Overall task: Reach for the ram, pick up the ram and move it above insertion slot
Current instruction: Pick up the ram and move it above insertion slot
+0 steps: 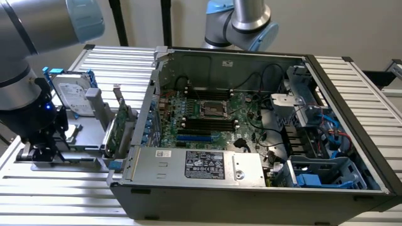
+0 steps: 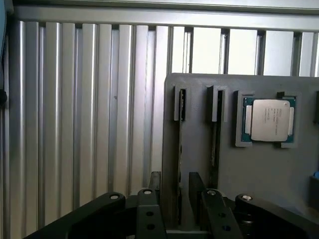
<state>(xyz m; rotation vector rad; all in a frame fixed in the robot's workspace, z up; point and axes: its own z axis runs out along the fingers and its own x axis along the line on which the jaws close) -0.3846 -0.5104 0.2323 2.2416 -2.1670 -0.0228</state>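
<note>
On the exterior view's left, beside an open computer case on a slatted metal table, the robot arm reaches down over a grey holder. From the wrist view, the gripper has its black fingers partly open and is not gripping anything. The ram stands on edge in a narrow slot of the grey holder. Its thin green edge runs between the two fingers, with one finger on each side. A second slot lies just beside it. A silver processor chip sits in a square recess nearby.
</note>
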